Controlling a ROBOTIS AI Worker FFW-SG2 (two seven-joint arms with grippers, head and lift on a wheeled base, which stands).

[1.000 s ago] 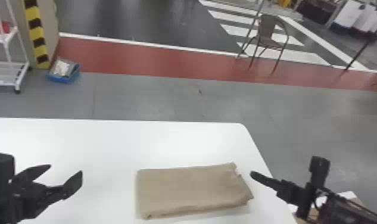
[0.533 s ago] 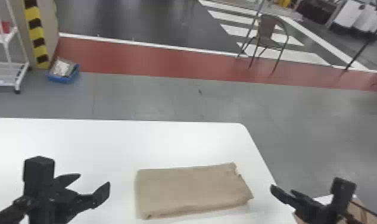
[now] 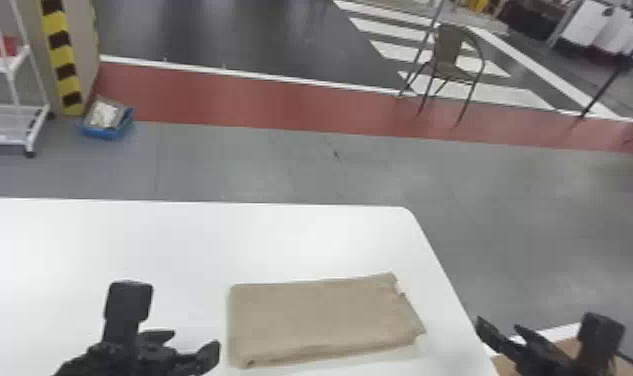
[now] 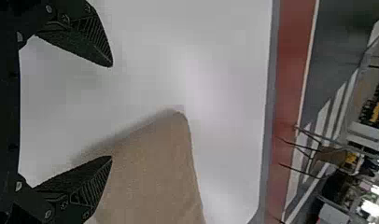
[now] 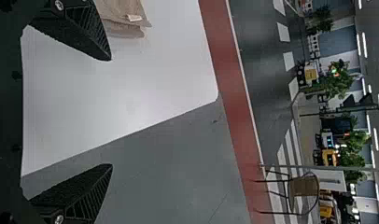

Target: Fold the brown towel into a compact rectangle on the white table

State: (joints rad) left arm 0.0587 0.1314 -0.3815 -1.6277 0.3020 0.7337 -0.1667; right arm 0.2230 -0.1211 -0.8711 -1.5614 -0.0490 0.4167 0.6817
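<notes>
Head view: the brown towel lay folded rectangular on the worktop between left end effector and right end effector, both wide open and empty; perhaps only straightening remained.

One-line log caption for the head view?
Folded brown cloth towel on the white table, between two open black grippers.

Black wedge-shaped fingers, parallel ridges; round silver screws; boxy black housing above wrist.
</notes>
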